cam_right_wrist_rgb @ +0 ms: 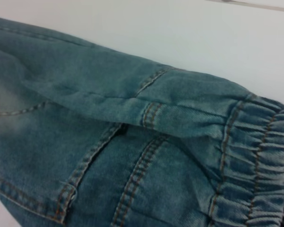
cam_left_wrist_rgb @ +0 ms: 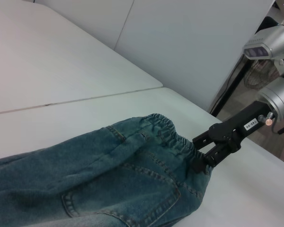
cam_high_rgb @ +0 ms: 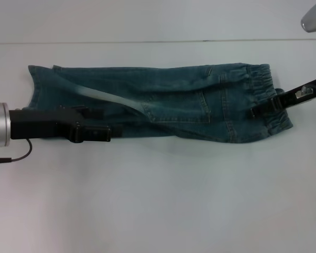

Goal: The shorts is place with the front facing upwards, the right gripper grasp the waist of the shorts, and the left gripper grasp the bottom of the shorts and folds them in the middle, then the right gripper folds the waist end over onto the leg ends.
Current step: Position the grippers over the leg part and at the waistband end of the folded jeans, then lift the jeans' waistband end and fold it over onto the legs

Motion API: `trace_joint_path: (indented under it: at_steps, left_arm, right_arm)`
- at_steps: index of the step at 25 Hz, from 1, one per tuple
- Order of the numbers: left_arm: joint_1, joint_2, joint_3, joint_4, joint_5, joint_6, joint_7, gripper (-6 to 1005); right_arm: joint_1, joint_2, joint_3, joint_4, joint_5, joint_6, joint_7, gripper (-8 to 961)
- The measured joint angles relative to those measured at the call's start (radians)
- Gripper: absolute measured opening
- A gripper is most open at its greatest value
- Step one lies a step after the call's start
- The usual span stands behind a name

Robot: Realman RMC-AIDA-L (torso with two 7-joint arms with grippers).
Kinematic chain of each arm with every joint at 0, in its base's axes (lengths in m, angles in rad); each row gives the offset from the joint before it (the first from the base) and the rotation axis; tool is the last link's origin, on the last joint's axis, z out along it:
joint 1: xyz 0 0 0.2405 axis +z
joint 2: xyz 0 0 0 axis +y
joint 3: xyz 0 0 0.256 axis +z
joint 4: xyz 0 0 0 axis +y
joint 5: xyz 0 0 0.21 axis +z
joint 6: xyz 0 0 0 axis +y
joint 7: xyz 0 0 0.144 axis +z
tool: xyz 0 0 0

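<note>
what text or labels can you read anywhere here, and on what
No text can be read.
Small white label on the black right gripper: print too small to make out.
Blue denim shorts with elastic waistband: no visible tag or brand.
Black left gripper: no markings visible.
White table: no markings.

Bare table [cam_high_rgb: 158,211] lies open around the shorts [cam_high_rgb: 163,103].

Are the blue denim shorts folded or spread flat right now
Folded lengthwise: the blue denim shorts form one narrow strip, back pocket on top, right gripper at the elastic waistband, left gripper near the hems.
</note>
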Motion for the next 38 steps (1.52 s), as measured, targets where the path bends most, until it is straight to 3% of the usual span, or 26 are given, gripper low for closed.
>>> trace_joint_path:
  at_steps: [7, 13, 21, 26, 38]
  left_arm:
    - [0.001, -0.001, 0.000, -0.019, 0.000, -0.005, 0.000, 914]
    - [-0.002, 0.002, 0.000, -0.027, 0.001, -0.008, 0.001, 909]
    - [0.000, 0.001, 0.000, -0.027, 0.001, -0.018, 0.008, 902]
    - [-0.001, 0.001, 0.000, -0.039, 0.001, -0.021, 0.012, 898]
    - [0.000, 0.000, 0.000, -0.039, -0.003, -0.021, 0.012, 888]
  right_arm:
    - [0.004, 0.005, 0.000, 0.010, 0.002, 0.003, -0.008, 945]
    - [-0.003, 0.007, 0.010, 0.000, 0.027, -0.029, -0.021, 870]
    - [-0.013, -0.007, 0.022, -0.011, 0.047, -0.059, -0.036, 771]
    - [-0.019, -0.008, 0.024, -0.017, 0.047, -0.063, -0.053, 534]
    - [-0.024, -0.009, 0.025, -0.017, 0.048, -0.064, -0.081, 251]
